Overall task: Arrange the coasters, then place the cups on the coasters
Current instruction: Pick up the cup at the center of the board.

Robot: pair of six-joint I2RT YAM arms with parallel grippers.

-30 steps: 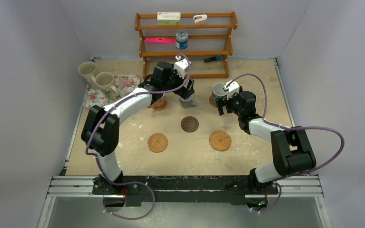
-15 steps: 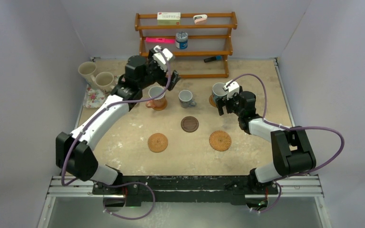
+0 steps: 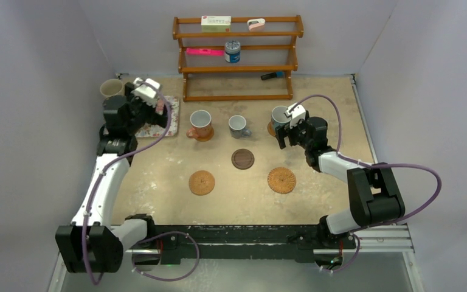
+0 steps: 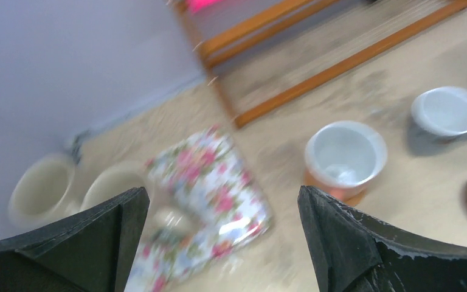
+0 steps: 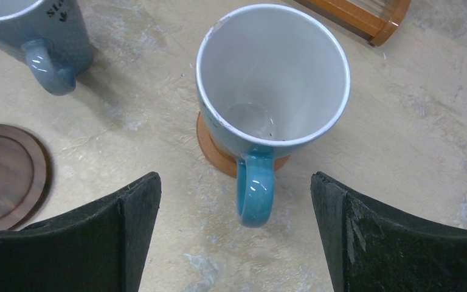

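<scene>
Left wrist view is blurred, yet the left gripper (image 4: 222, 191) hangs released above the floral tray (image 4: 210, 182), far left of the dark wood coaster (image 3: 242, 159), hiding one cream mug (image 4: 114, 185) in the top view. Right gripper (image 5: 234, 176), jaws wide, faces the empty light blue mug (image 5: 272, 79) on an orange coaster (image 5: 214, 152) back-right of that disc; orange-brown mug (image 3: 200, 121) back-left on a tan coaster (image 3: 205, 137), grey-white mug (image 3: 238, 125) behind on bare sandy tabletop (image 3: 316, 201), left woven coaster (image 3: 201, 182) and right woven coaster (image 3: 281, 180) in front
</scene>
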